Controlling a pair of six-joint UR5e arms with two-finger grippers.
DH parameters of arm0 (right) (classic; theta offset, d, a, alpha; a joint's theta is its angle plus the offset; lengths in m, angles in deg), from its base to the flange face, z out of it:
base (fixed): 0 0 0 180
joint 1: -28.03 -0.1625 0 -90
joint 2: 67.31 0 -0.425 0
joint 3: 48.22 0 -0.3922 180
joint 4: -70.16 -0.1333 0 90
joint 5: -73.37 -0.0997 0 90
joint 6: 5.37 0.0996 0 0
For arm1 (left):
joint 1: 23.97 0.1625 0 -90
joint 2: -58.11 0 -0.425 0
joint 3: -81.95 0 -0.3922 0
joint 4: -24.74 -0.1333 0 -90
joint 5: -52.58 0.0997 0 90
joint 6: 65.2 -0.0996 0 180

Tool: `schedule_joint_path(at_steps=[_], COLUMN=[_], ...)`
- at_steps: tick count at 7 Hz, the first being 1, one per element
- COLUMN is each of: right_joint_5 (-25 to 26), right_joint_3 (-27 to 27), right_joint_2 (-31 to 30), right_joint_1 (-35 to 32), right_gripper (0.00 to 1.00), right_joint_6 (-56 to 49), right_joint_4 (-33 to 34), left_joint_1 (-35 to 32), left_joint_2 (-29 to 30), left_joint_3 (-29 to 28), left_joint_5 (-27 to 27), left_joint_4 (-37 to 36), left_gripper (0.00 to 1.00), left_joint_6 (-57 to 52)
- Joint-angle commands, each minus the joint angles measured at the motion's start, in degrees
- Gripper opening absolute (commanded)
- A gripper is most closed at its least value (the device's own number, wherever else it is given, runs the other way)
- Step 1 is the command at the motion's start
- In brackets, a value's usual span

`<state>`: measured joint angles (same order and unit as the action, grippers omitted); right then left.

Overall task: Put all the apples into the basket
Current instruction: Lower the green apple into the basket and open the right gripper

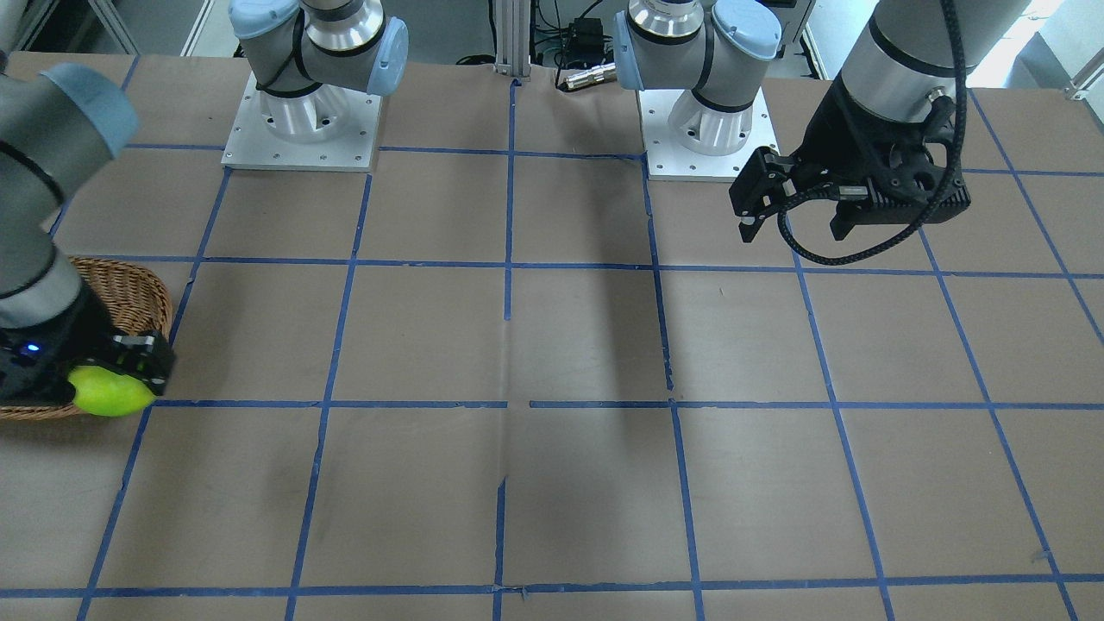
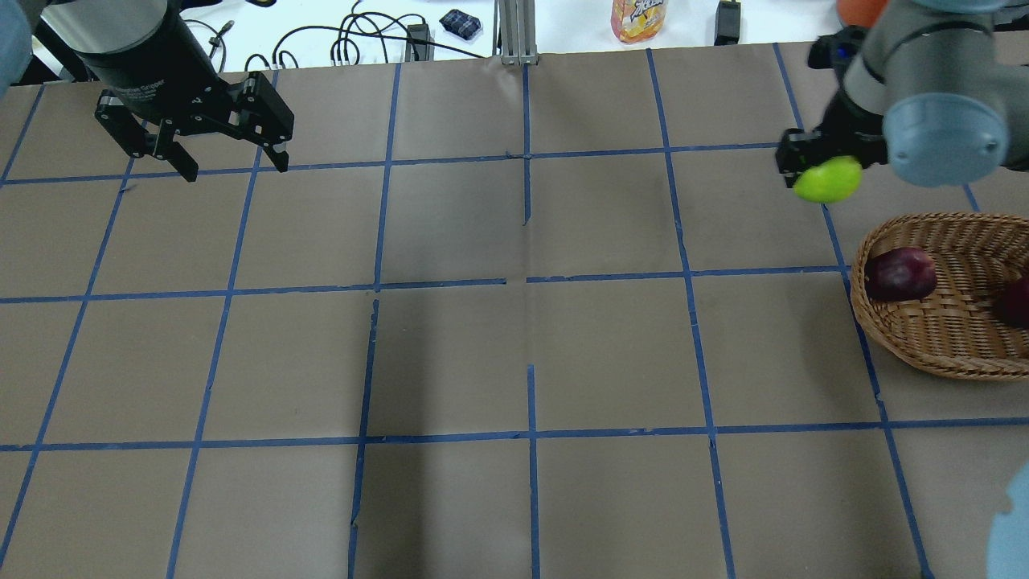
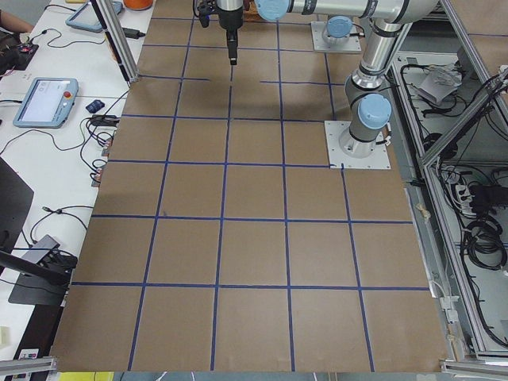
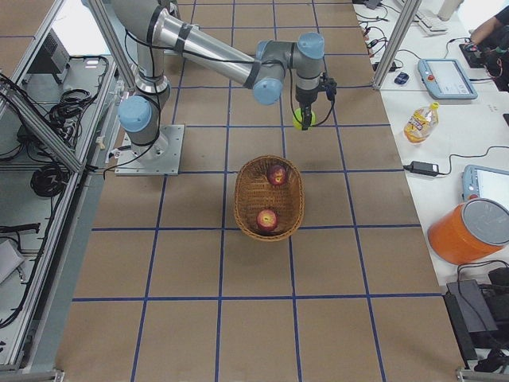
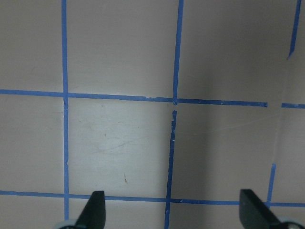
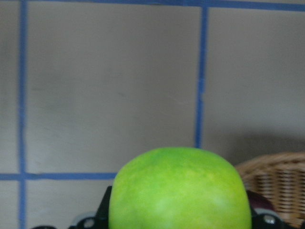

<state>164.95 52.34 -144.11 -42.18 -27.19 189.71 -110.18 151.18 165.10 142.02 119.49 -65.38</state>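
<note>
My right gripper (image 2: 820, 165) is shut on the lime green apple (image 2: 826, 178) and holds it above the table, just beyond the basket's far left rim. The apple fills the bottom middle of the right wrist view (image 6: 178, 191) and shows in the front view (image 1: 108, 390) and the right side view (image 4: 303, 119). The light brown wicker basket (image 2: 940, 346) sits at the table's right end, with the dark maroon apple (image 2: 899, 273) and the red apple (image 2: 1014, 301) inside. My left gripper (image 2: 235, 169) is open and empty, high over the far left of the table (image 1: 793, 231).
The two arm bases (image 1: 302, 129) (image 1: 709, 129) stand at the robot's edge. A juice bottle (image 2: 639, 16), cables and tablets lie on the white bench beyond the far edge. An orange bucket (image 4: 469, 231) stands on the same bench.
</note>
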Motion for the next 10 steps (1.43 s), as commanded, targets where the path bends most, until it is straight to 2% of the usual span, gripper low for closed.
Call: schedule_joint_path(at_steps=[1,2,3,4,6,7,8,10], right_joint_5=[-3.5,-5.1,-5.0,-5.0,-4.2,-4.7,-4.9,-4.6], right_joint_3=[5.2,7.8,10.6,11.8,11.0,9.6,5.7,-5.4], right_joint_2=[-1.9,-1.6,-1.6,-1.2,-2.6,-5.9,-10.3,-16.7], right_joint_1=[17.3,21.6,22.8,22.8,22.6,22.1,19.4,14.5], right_gripper=[0.51,0.60,0.87,1.00,1.00,1.00,1.00,1.00], right_joint_6=[-19.1,-23.6,-24.4,-25.7,-25.7,-24.7,-21.2,-12.9], right_joint_4=[1.7,3.5,8.0,12.0,11.1,5.4,-2.8,-24.5], left_joint_1=[0.0,0.0,0.0,0.0,0.0,0.0,0.0,0.1], left_joint_2=[0.0,0.0,0.0,0.0,0.0,0.0,0.0,0.0], left_joint_3=[0.0,0.0,0.0,0.0,0.0,0.0,0.0,0.0], left_joint_5=[-0.1,-0.1,-0.1,-0.1,-0.1,-0.1,-0.1,-0.1], left_joint_4=[0.0,-0.1,-0.1,0.0,0.0,-0.1,-0.1,-0.1], left_gripper=[1.00,1.00,1.00,1.00,1.00,1.00,1.00,1.00], left_joint_6=[0.1,0.1,0.3,0.3,0.3,0.1,0.3,0.3])
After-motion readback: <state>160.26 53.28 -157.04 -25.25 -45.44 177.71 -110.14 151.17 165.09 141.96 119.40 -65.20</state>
